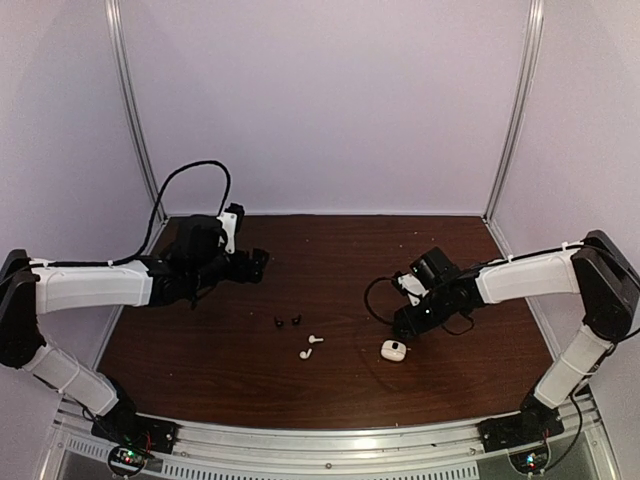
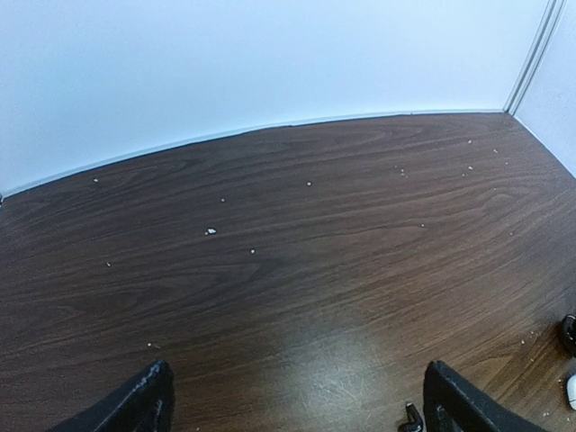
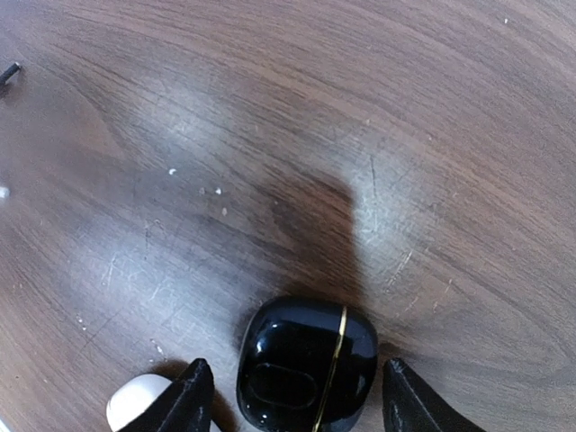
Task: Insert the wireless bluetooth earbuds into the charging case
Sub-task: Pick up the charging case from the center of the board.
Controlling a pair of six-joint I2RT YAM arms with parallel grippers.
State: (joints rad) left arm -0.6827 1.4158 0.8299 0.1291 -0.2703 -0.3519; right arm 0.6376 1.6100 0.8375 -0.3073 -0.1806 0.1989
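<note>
The surface (image 3: pixel 270 135) shows dark brown wood grain; the charging case (image 3: pixel 288 355) is glossy black with a thin gold band.

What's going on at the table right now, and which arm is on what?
The right tool is lowered over the glossy black charging case. Its fingers straddle the case but are not yet clamped on it, and a white case sits close beside. The left tool hangs open over the table, holding nothing. Two black earbuds and two white earbuds lie loose between the arms, none yet in a case.
</note>
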